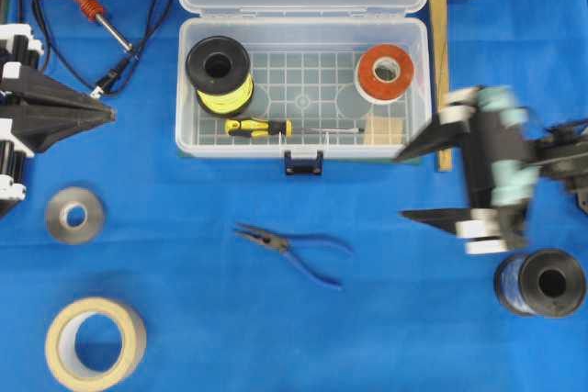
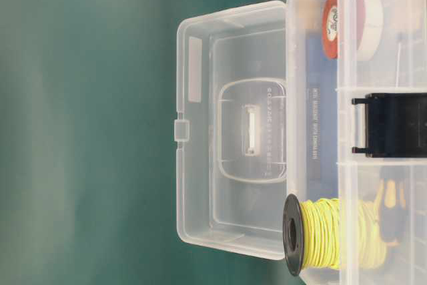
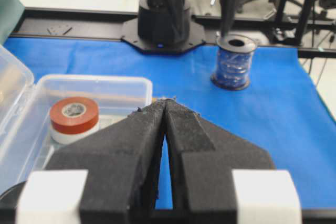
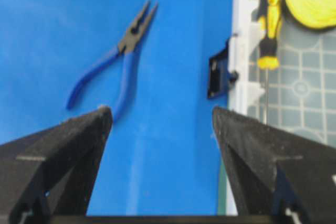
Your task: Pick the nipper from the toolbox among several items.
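Observation:
The nipper (image 1: 289, 250) (image 4: 123, 59), with blue handles and dark pointed jaws, lie on the blue cloth in front of the toolbox (image 1: 184, 89), outside it. The clear toolbox (image 2: 313, 98) stands open and holds a spool of yellow wire (image 1: 219, 73), a red-orange tape roll (image 1: 383, 72), a yellow-black screwdriver (image 1: 262, 127) and a small wooden block (image 1: 381, 130). My right gripper (image 1: 404, 185) (image 4: 163, 116) hovers open and empty to the right of the nipper, beside the toolbox's front right corner. My left gripper (image 1: 110, 115) (image 3: 166, 103) is shut on nothing at the far left.
A red-handled soldering iron (image 1: 87, 2) with a black cord lies at the back left. A grey tape roll (image 1: 75, 215) and a beige tape roll (image 1: 96, 341) sit front left. A blue wire spool (image 1: 542, 282) stands front right. A wooden mallet (image 1: 444, 43) lies right of the toolbox.

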Robot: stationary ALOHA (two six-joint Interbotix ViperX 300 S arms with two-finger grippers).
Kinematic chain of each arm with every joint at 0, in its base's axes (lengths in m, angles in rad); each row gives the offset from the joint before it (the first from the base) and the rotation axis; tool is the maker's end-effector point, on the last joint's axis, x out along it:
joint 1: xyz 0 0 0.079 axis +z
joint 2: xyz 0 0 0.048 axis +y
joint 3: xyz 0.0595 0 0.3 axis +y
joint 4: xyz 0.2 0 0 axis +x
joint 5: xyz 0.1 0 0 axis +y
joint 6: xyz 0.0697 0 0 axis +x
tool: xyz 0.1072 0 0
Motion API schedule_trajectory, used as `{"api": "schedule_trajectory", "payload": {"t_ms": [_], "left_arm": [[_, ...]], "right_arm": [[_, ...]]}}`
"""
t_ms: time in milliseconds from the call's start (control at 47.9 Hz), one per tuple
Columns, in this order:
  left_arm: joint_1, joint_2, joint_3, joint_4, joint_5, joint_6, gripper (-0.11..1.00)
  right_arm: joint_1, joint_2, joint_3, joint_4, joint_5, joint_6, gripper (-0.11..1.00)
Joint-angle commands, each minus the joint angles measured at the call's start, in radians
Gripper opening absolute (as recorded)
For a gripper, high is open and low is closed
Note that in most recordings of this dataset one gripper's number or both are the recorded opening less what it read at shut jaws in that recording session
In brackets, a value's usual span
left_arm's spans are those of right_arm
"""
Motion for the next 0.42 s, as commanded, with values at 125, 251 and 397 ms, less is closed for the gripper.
{"api": "schedule_trajectory", "payload": {"t_ms": [125,251,397], "left_arm": [[0.002,0.006,-0.011,0.0,-0.006,-0.002,0.0],[0.002,0.005,-0.011,-0.002,-0.006,-0.002,0.0],[0.002,0.005,-0.011,-0.002,-0.011,-0.003,0.0]], "right_arm": [[-0.046,-0.249,0.195,-0.002,-0.118,0.002,0.78],[-0.091,-0.351,0.298,0.0,-0.164,0.003,0.78],[-0.146,-0.437,0.397,0.011,-0.219,0.003,0.78]]}}
